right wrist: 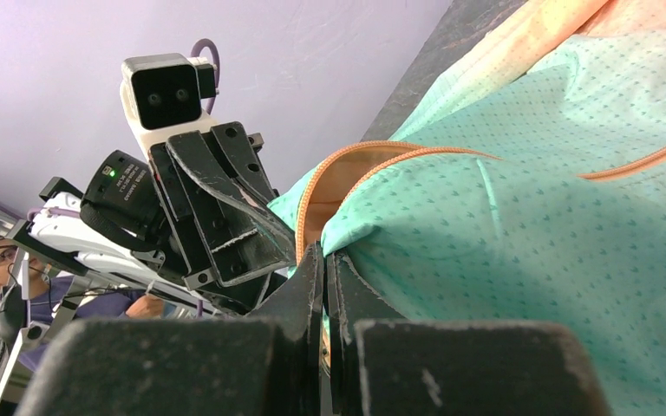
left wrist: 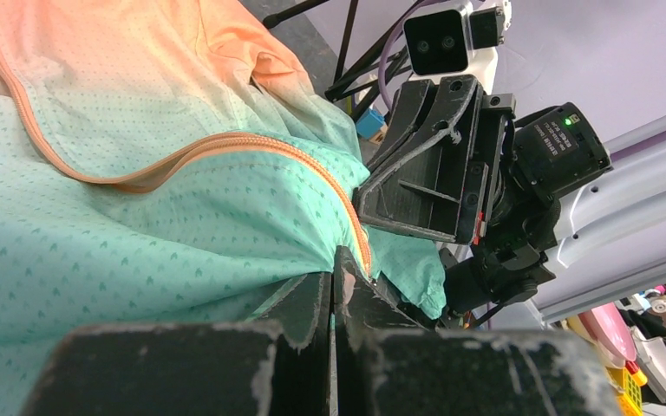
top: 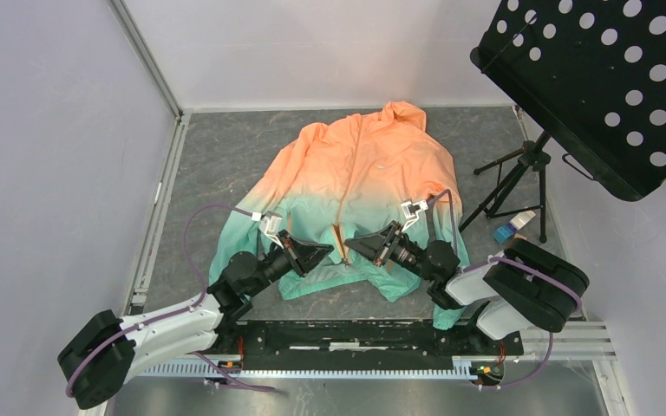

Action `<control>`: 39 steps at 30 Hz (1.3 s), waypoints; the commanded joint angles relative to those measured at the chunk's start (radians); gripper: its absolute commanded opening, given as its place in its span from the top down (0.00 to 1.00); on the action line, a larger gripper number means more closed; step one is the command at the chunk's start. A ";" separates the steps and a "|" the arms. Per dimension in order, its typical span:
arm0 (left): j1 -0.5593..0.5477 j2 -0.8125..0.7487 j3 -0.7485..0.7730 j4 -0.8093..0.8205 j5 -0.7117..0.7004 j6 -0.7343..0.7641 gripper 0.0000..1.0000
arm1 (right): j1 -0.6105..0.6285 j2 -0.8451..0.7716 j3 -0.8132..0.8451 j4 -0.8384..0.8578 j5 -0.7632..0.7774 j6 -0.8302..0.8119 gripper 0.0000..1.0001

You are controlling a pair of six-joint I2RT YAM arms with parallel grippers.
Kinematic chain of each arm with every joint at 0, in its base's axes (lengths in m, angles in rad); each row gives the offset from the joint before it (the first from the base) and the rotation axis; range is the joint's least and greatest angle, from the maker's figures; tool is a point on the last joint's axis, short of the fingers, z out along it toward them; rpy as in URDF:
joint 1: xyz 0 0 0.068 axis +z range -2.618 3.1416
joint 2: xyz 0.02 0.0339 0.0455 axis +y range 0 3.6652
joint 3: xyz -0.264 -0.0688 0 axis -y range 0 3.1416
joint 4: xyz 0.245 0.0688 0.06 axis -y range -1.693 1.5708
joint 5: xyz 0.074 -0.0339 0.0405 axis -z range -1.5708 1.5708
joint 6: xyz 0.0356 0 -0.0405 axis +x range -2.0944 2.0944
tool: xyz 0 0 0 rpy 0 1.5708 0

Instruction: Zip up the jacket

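Mint-green at its near hem, the jacket (top: 360, 169) lies flat on the table (top: 225, 156), left gripper (top: 325, 252) and right gripper (top: 352, 243) each pinching that hem either side of the open zipper (top: 343, 212), which runs away toward the hood.

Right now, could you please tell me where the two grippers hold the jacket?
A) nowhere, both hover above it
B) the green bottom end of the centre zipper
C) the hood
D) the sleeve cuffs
B: the left gripper and right gripper are each shut on green fabric of the jacket, either side of the lower end of the zipper.
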State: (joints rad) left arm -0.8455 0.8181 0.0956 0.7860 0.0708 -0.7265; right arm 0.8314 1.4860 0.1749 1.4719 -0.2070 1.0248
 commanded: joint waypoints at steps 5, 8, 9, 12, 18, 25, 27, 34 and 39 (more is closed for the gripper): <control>0.003 -0.002 -0.004 0.074 -0.023 -0.011 0.98 | 0.004 -0.008 0.033 0.160 0.015 0.002 1.00; 0.003 0.004 -0.004 0.082 -0.017 -0.011 0.98 | 0.004 0.004 0.041 0.169 0.014 0.010 1.00; 0.003 0.003 -0.002 0.084 -0.016 -0.011 0.98 | 0.005 0.008 0.044 0.174 0.012 0.012 1.00; 0.003 0.005 -0.003 0.085 -0.014 -0.011 0.98 | 0.004 0.012 0.049 0.181 0.013 0.015 1.00; 0.004 0.013 -0.007 0.091 -0.008 -0.017 0.98 | 0.004 0.015 0.048 0.187 0.018 0.025 1.00; 0.003 0.032 -0.008 0.112 -0.018 -0.019 0.98 | 0.005 0.024 0.037 0.233 0.062 0.065 1.00; 0.003 0.034 -0.008 0.116 -0.022 -0.022 0.98 | 0.005 0.025 0.041 0.227 0.068 0.074 1.00; 0.003 0.058 -0.007 0.136 -0.034 -0.025 0.98 | 0.010 0.035 0.051 0.222 0.125 0.107 1.00; 0.003 0.099 0.002 0.175 -0.040 -0.027 0.98 | 0.033 0.035 0.067 0.212 0.195 0.132 1.00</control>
State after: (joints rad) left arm -0.8455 0.8909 0.0910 0.8711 0.0528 -0.7383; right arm 0.8452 1.5211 0.2043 1.4734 -0.0944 1.1282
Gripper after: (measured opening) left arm 0.032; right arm 0.011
